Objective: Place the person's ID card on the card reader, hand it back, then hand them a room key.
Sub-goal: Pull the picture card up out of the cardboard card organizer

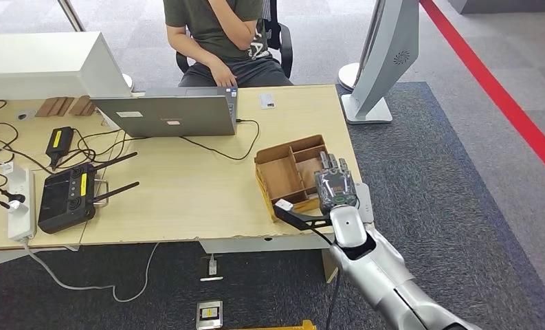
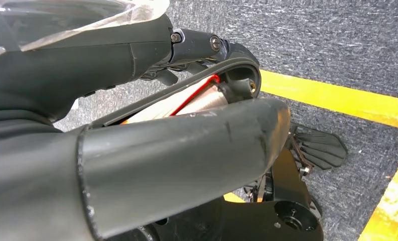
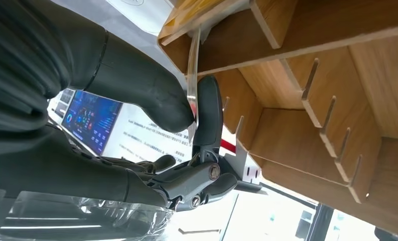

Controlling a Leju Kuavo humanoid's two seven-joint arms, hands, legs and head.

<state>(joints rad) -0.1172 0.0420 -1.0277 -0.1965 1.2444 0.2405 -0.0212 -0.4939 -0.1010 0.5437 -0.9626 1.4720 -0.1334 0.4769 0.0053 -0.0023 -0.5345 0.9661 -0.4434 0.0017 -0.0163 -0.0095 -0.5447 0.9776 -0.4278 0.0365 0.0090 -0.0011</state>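
right hand: the right hand point(image 1: 336, 187) sits over the wooden box point(image 1: 291, 173) near the table's point(image 1: 187, 199) right edge; in the right wrist view its thumb and a finger pinch a thin card point(image 3: 193, 75) edge-on, right at the box's rim
which card: can't tell if it's the ID or the room key, I only see the edge
other card: a small white card point(image 1: 267, 100) lies flat at the far edge, about 11 o'clock from the box, just in front of the seated person point(image 1: 221, 34)
left hand: the left wrist view shows dark fingers point(image 2: 186, 50) over the floor, and that hand is open
risk 1: the pinch is tiny, so I reckon the card could twist or slip out and drop into a compartment
risk 2: the card's edge is touching or nearly touching the box wall, so lifting at an angle might snag it and drag the whole box
risk 3: the black device point(image 1: 293, 213) at 7 o'clock of the box is my own wrist camera mount, easy to bump against the box
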